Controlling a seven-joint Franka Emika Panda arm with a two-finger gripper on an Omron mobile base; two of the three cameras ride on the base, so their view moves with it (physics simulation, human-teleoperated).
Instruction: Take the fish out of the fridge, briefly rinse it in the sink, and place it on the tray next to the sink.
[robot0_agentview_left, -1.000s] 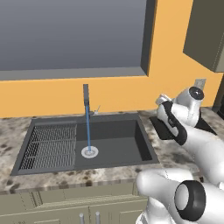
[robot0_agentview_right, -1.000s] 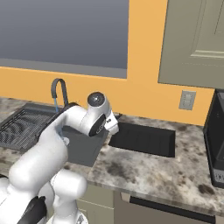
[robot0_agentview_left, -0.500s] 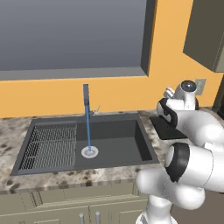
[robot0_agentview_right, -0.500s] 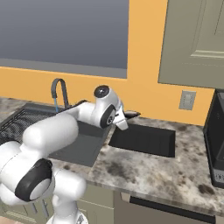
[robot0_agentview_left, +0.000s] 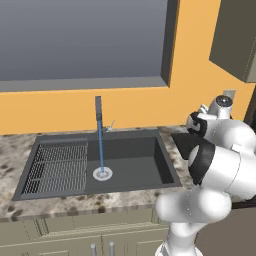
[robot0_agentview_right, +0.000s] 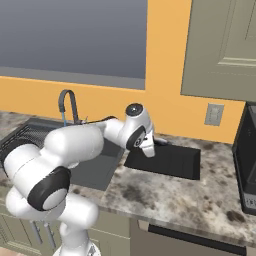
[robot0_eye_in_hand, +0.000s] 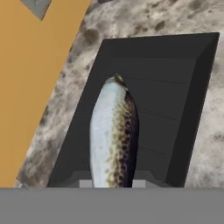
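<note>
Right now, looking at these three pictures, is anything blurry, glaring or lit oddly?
Hand view: the speckled silvery fish looks soft-edged and close over the flat black tray. Right base view: even light, faint shadows, no glare. Left base view: the dark grey sink is flatly lit, the water stream a plain blue line.

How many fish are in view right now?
1: the fish is gripped in the tool, over the tray beside the sink. Nothing suggests others.
</note>
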